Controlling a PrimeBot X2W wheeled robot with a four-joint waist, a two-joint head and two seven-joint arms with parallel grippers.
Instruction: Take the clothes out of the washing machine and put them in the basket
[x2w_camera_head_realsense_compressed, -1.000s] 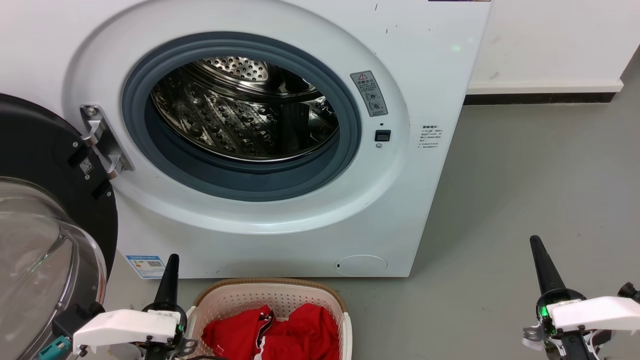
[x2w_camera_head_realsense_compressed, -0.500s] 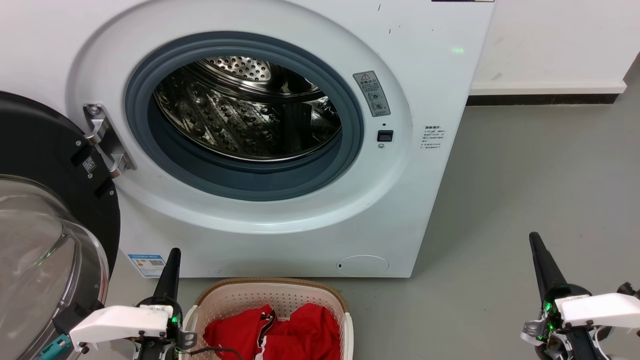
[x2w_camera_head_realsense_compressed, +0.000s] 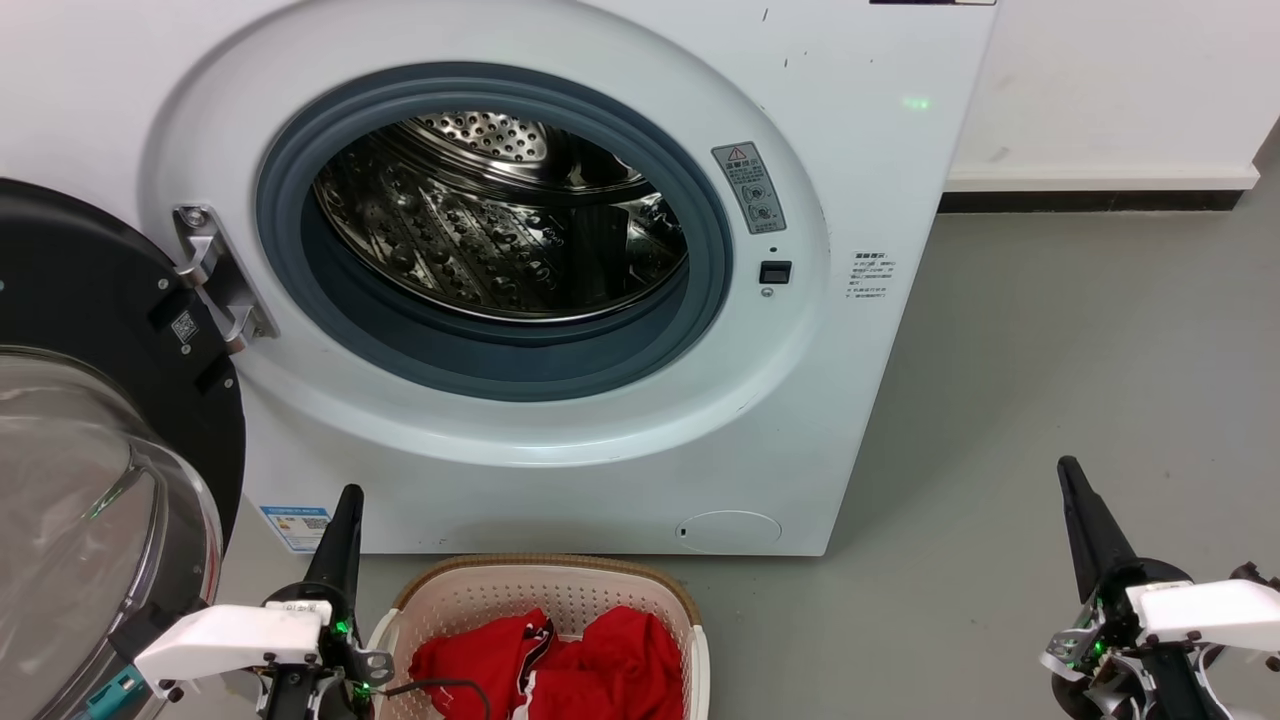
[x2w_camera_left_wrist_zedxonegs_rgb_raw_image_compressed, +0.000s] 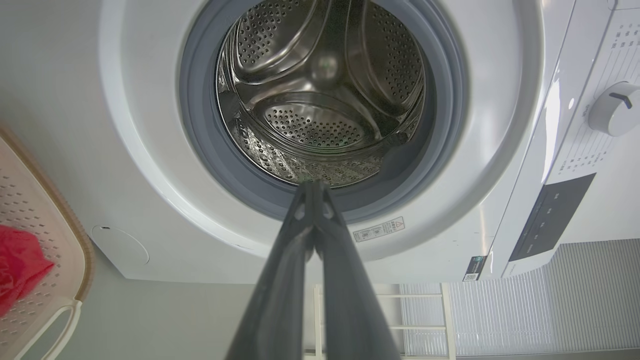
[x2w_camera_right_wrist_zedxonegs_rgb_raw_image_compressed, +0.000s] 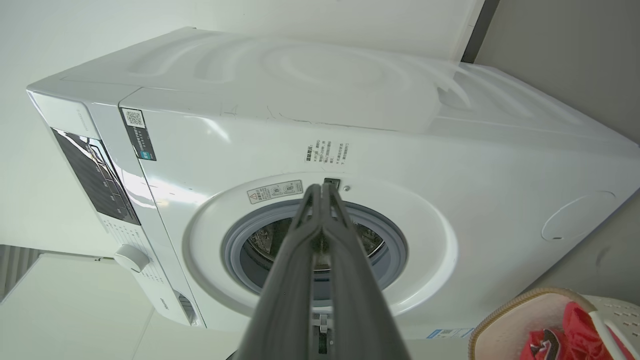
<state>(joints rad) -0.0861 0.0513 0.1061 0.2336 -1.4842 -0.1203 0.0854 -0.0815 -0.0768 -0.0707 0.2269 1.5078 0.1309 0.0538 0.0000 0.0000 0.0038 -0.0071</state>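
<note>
Okay, the large white front-loading washing machine (x2w_camera_head_realsense_compressed: 890, 160) fills most of the head view, its grey-rimmed round porthole (x2w_camera_head_realsense_compressed: 290, 290) open onto the shiny perforated steel drum (x2w_camera_head_realsense_compressed: 500, 240). Its black-framed glass door (x2w_camera_head_realsense_compressed: 90, 300) is swung wide at the robot's left. Grey floor (x2w_camera_head_realsense_compressed: 1050, 350) runs in front and off to the right. The small cream-white perforated plastic basket with a brown woven-look rim (x2w_camera_head_realsense_compressed: 545, 566) sits on the floor just before the machine, below the porthole. The bright red soft fabric clothes (x2w_camera_head_realsense_compressed: 610, 655) with black-and-white trim lie bunched inside the basket. Just left of the basket is the left gripper (x2w_camera_head_realsense_compressed: 349, 497), jaws pressed together on nothing and pointing at the machine, apart from the clothes. Over the floor, well right of the basket, is the right gripper (x2w_camera_head_realsense_compressed: 1068, 470), its jaws likewise together and holding nothing.
</note>
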